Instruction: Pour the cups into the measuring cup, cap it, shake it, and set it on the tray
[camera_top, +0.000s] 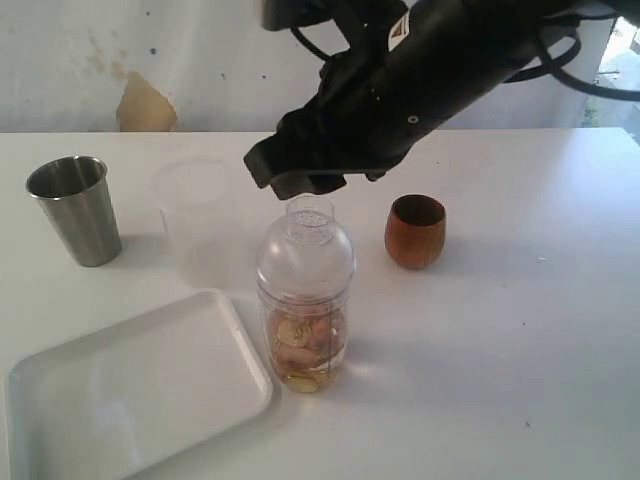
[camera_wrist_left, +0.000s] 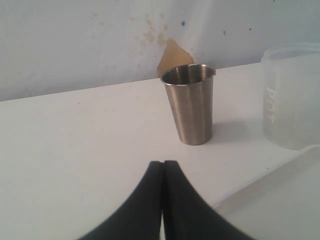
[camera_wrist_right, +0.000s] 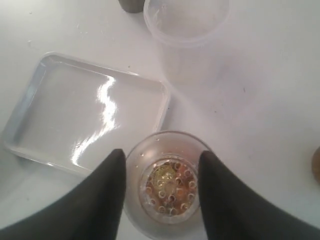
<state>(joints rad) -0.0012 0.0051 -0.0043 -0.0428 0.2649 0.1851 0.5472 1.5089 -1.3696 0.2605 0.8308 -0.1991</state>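
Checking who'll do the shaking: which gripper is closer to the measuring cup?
Right. The right gripper hangs over the measuring cup, open fingers flanking its lid; the left gripper, shut, is off facing the steel tumbler.

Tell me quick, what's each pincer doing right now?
Left pincer: closed, empty.
Right pincer: open, above the capped measuring cup, holding nothing.

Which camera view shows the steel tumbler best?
The left wrist view: the steel tumbler stands whole, upright and close. The exterior view shows it whole but smaller, at the far left. The right wrist view shows only a dark sliver at the picture's edge, perhaps it.
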